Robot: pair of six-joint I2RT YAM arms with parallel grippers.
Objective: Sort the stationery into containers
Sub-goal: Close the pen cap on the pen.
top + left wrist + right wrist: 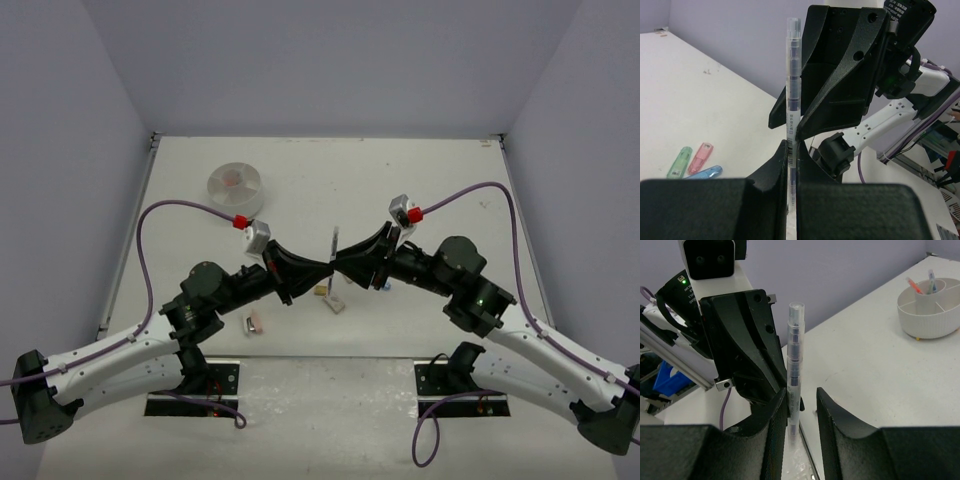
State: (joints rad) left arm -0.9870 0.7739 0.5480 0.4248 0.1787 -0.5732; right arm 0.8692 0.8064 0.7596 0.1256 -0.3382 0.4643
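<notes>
The counter (450, 190) fills the middle of the top view. The two arms reach in from the lower corners and meet near its centre. The dish (234, 182) sits in the upper left of that view, well apart from where the arms meet. The right wrist view shows it at upper right, with an orange pen (914, 285) and a blue pen (931, 277) standing in its inner cup.

The left tool (793, 160) is clamped on a clear pen (793, 90) and holds it upright by its lower part. The right tool (801, 397) faces it with jaws apart. The pen lies against one finger, with a clear gap to the other, so this tool grips nothing.

Three capsules lie loose on the counter at the lower left of the left wrist view: green (680, 162), pink (701, 154) and blue (707, 172). A few more small pieces lie below the tools in the top view, too small to name.

This looks like a handover, with the pen passing from the left arm, which is nearer the dish, to the right. Next, the right tool should close on the pen and the left one let go. The right arm can then swing to the upper left and lower the pen into the cup with the other pens.
</notes>
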